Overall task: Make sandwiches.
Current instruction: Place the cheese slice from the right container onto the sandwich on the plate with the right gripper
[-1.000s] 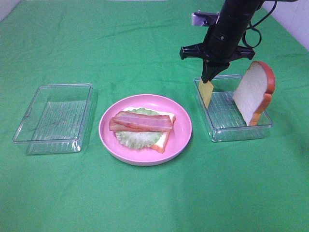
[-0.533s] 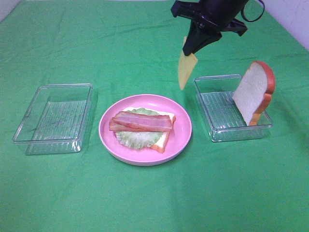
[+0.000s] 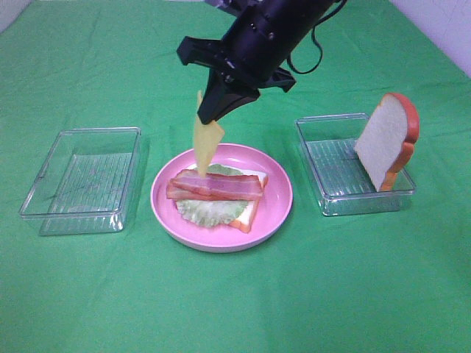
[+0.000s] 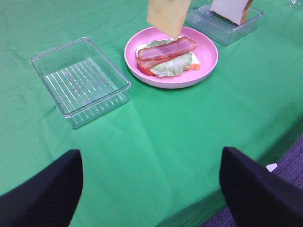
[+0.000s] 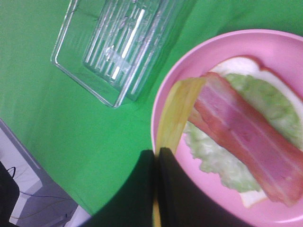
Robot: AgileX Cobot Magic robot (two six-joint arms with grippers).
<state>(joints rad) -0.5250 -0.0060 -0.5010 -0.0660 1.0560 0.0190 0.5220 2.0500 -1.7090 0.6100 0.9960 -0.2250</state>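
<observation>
A half-built sandwich lies on the pink plate [image 3: 280,198]: a bread slice, a lettuce leaf [image 3: 210,212] and bacon strips [image 3: 215,185] on top. My right gripper [image 3: 213,110] reaches across the middle, shut on a thin yellow cheese slice [image 3: 204,143] that hangs above the plate's left rear edge. The right wrist view shows the gripper [image 5: 156,156] pinching the cheese [image 5: 177,113] beside the bacon [image 5: 246,137]. A second bread slice [image 3: 384,140] leans upright in the right tray [image 3: 331,169]. My left gripper [image 4: 151,198] stands open well back from the plate [image 4: 208,56], holding nothing.
A clear ribbed tray [image 3: 85,176] with nothing in it sits left of the plate. Green cloth covers the table. The left wrist view shows the table's near edge [image 4: 265,151] and the floor beyond it.
My right gripper has lifted the cheese slice out of the right tray and carried it left, to above the plate. Plate, stack and leaning bread have not moved.
</observation>
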